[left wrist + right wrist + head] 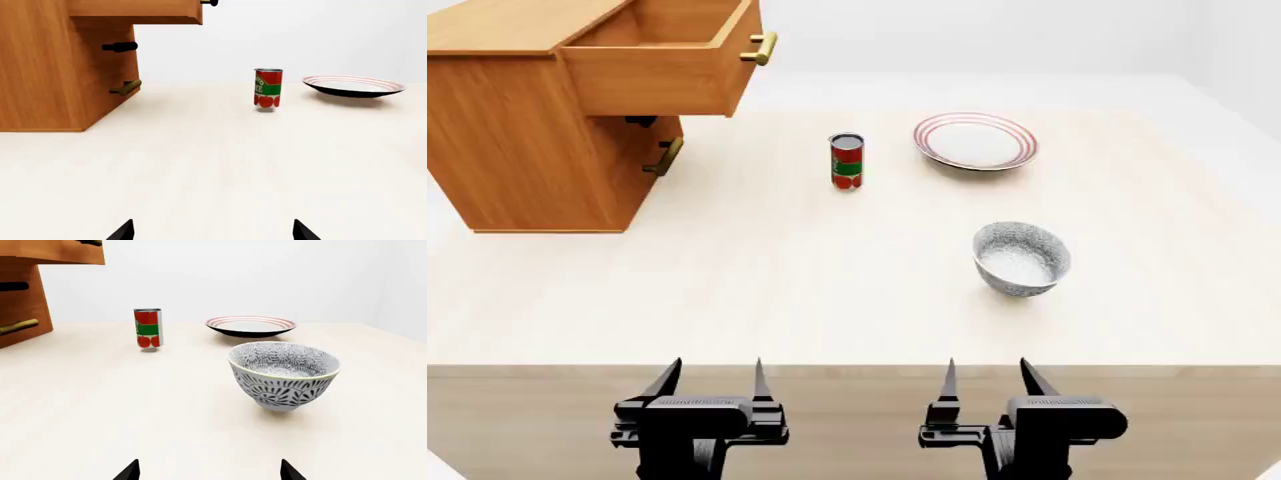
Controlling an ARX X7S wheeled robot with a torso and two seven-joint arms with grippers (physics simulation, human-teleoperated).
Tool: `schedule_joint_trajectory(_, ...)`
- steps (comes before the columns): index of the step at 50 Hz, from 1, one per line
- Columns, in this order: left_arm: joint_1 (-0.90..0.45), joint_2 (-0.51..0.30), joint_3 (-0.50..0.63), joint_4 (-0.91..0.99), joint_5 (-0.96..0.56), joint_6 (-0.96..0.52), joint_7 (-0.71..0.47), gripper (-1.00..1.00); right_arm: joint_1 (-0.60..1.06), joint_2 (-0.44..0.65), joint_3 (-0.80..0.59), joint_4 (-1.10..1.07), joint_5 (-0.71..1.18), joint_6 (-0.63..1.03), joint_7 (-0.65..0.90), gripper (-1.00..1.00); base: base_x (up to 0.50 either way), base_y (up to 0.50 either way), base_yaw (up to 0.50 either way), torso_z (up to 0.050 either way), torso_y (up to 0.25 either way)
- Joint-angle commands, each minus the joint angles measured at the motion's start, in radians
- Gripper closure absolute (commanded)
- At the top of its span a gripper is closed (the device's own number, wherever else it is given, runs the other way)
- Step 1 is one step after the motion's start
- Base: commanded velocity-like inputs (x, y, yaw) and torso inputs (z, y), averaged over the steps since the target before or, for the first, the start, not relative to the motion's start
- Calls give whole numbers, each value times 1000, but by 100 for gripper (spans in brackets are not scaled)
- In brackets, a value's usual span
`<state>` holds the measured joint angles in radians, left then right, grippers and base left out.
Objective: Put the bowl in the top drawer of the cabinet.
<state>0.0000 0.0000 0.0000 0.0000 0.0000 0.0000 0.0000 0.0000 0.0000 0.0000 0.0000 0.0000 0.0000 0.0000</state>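
Nearest to the robot, both grippers hang just off the near edge of the table [827,310], side by side and well apart. The left gripper [710,378] has its jaws spread with nothing between them, and the right gripper [986,376] is the same, released and bare. Each wrist view shows only two dark fingertips [123,231] poking in at the frame's edge.

A little way in from the edge, ahead of the right gripper, sits the bowl [1021,258]: upright, mouth up, resting alone on the tabletop (patterned inside and out in dark grey on white). It touches nothing else.

Further back, near the middle, stands a can [847,161], upright, red with a green band. To its right and slightly beyond lies a plate [976,140] with red rings, apart from the can.

At the far left stands the cabinet [527,140]. Its top drawer [667,62] is pulled out, overhanging the table, its brass handle facing right; what I can see of the inside looks bare, though part of it is cut off. Below it the two lower drawers are closed, the upper one's handle [667,157] in shadow.
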Motion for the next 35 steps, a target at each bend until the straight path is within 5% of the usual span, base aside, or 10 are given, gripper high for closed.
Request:
schedule_joint_trajectory(1,-1,-16,20,-1,-12,3,-20,-100,4,15,-20,4,15,1,21,-100,0,0,0,0,0)
schedule_joint_trajectory(14,-13,-52,69,-13,-29,13,-61,-100,8,51,-60,10,52,-1,61,-100,0,17,0,0,0)
schedule_joint_trajectory(35,-13,-80,101,-13,-63,20,-93,-100,16,78,-99,13,77,0,97,-100,0,449,0,0,0)
